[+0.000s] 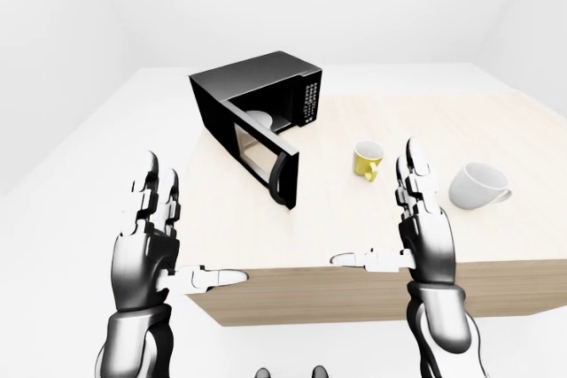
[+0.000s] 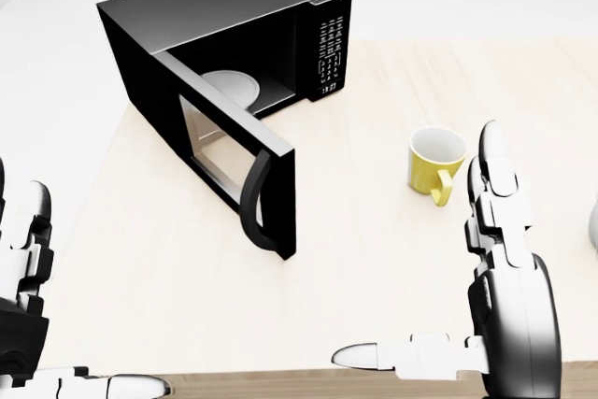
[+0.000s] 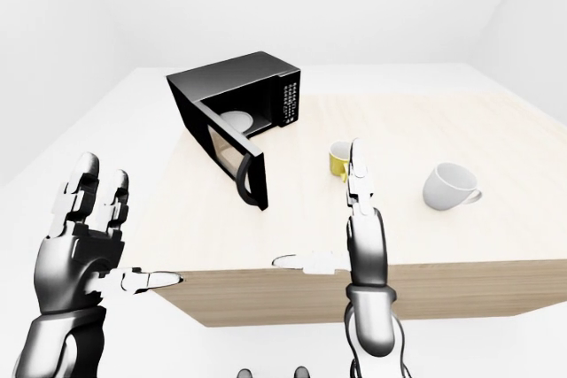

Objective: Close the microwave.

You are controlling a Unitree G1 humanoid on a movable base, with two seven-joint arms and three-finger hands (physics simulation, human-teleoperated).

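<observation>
Standing at the upper left of the head view, the black microwave (image 2: pixel 234 25) is seen on the pale wooden counter (image 2: pixel 374 268) with its door (image 2: pixel 234 151) swung wide open toward the bottom of the view. The door's curved handle (image 2: pixel 254 207) is turned toward the camera, and a white turntable plate (image 2: pixel 232 89) is visible inside the cavity. A keypad panel (image 2: pixel 329 49) is shown on the microwave's right side. To the right of the door, well apart from it, a yellow mug (image 2: pixel 434 163) is set upright with its handle pointing to the lower right. A white mug (image 1: pixel 478 186) is found standing upright farther right in the left-eye view. The left hand (image 1: pixel 146 241) is held up at the near edge of the counter with fingers spread and thumb stretched inward, nothing being grasped. The right hand (image 1: pixel 423 223) is raised likewise, fingers extended upward and thumb pointing left, empty as well. Neither hand is in contact with the microwave or the mugs.
</observation>
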